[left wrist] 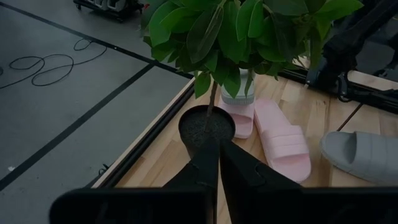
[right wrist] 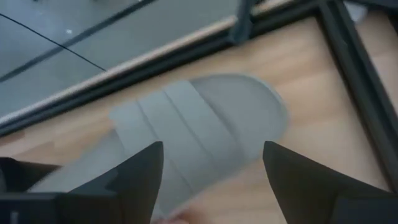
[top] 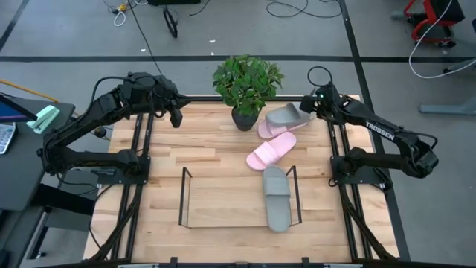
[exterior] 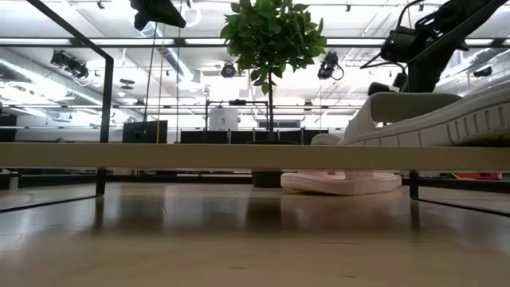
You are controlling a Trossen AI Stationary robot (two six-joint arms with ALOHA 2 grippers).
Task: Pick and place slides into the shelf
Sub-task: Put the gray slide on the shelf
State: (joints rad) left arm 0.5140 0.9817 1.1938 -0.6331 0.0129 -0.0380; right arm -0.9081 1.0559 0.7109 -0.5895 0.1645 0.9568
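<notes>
A grey slide [top: 286, 115] lies sole-down at the table's far right, partly on top of a pale pink slide [top: 272, 128]. My right gripper [top: 312, 104] hovers over the grey slide, open; in the right wrist view its fingers [right wrist: 214, 180] stand either side of the slide's strap [right wrist: 199, 130] without touching it. A second pink slide [top: 271, 152] lies nearer the middle. The other grey slide [top: 277, 197] lies in the right end of the black wire shelf [top: 184, 197]. My left gripper [top: 176, 115] is shut and empty at the far left; its shut fingers also show in the left wrist view [left wrist: 217, 162].
A potted plant [top: 247, 85] stands at the middle of the far edge, close to the pink slides. Black rail frames [top: 141, 149] run along the table's left and right sides. The shelf's left part holds nothing.
</notes>
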